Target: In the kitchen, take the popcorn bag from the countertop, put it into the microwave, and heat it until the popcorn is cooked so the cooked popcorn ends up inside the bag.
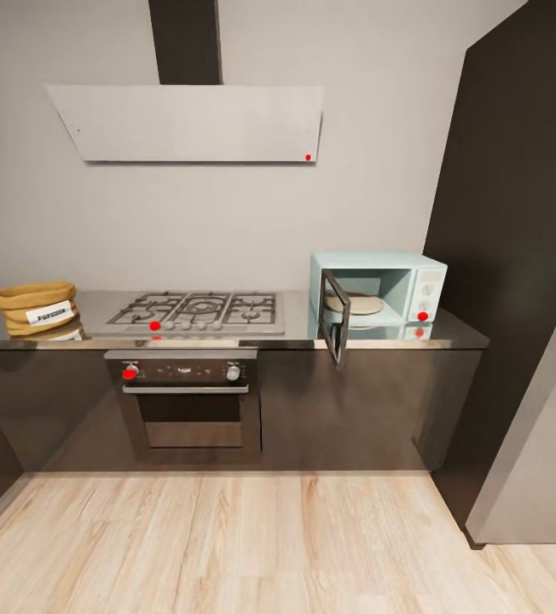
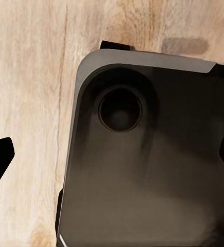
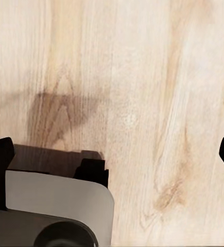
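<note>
Head view: popcorn bag left of open microwave.

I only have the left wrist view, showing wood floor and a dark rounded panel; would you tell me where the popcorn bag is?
Observer: The popcorn bag sits on the countertop, at the far left, left of the gas hob.
Operator: Thank you. Is the microwave ready for it?
Observer: Yes, the microwave at the right end has its door swung open.
Operator: Is anything inside?
Observer: Just a pale round plate.
</note>
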`<state>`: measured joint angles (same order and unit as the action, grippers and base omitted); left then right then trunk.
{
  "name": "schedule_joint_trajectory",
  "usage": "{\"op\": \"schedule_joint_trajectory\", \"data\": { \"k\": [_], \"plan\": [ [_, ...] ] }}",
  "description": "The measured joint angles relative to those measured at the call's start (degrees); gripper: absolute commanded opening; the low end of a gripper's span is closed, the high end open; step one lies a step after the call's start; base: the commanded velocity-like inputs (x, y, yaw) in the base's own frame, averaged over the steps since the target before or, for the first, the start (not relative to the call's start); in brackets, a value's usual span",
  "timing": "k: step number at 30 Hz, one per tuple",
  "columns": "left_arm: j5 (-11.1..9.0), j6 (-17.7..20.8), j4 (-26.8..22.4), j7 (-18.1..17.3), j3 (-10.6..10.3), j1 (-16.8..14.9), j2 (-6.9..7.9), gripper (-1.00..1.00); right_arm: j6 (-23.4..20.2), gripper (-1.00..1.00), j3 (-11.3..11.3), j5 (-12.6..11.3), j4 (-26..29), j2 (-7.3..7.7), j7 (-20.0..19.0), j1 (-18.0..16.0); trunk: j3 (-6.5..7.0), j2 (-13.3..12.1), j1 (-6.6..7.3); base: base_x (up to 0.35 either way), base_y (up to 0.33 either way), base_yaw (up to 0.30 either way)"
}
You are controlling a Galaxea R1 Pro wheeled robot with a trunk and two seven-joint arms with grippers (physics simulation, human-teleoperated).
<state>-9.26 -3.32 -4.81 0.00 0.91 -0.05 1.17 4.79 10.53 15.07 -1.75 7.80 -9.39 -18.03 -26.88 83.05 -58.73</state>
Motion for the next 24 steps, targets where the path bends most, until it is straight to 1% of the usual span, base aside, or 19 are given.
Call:
{"op": "schedule_joint_trajectory", "data": {
  "k": [2, 6, 10, 14, 17, 20, 24],
  "plan": [
    [0.00, 0.00, 0.01, 0.00, 0.00, -0.02, -0.01, 1.00, -0.09, 1.00, 0.04, -0.07, 0.00, -0.12, 0.55, 0.00, 0.01, 0.00, 0.00, 0.000, 0.000, 0.094],
    [-0.07, 0.00, 0.06, 0.00, 0.00, -0.03, 0.04, 1.00, -0.12, 1.00, 0.06, -0.09, 0.00, -1.19, 0.84, 0.00, 0.07, 0.00, 0.00, 0.000, 0.000, 0.242],
    [-0.13, 0.00, 0.06, 0.00, 0.00, -0.02, 0.03, 1.00, -0.13, 1.00, 0.06, -0.09, 0.00, -1.32, 1.23, 0.00, 0.07, 0.00, 0.00, 0.000, 0.000, 0.275],
    [-0.17, 0.00, 0.07, 0.00, 0.00, -0.03, 0.07, 1.00, -0.12, 1.00, 0.06, -0.08, -0.02, -1.41, 4.01, 0.00, 0.07, 0.00, 0.00, 0.000, 0.000, 0.278],
    [-0.18, -0.05, 0.01, 0.00, 0.00, -0.03, 0.07, 1.00, -0.16, 1.00, 0.06, -0.07, -0.06, -2.00, 4.53, 0.00, 0.07, 0.00, 0.00, 0.000, 0.000, 0.278],
    [-0.18, -0.08, 0.00, 0.00, 0.00, -0.03, 0.07, 1.00, -0.68, 1.00, 0.06, -0.05, -0.08, -2.17, 4.62, 0.00, 0.07, 0.00, 0.00, 0.000, 0.000, 0.278],
    [-1.31, -0.04, -0.01, 0.02, 0.00, -0.02, 0.17, 1.00, -1.31, 1.00, 0.06, 0.00, -0.08, -2.21, 4.66, 0.00, 0.07, 0.00, 0.00, 0.000, 0.000, 0.291]
  ]
}}
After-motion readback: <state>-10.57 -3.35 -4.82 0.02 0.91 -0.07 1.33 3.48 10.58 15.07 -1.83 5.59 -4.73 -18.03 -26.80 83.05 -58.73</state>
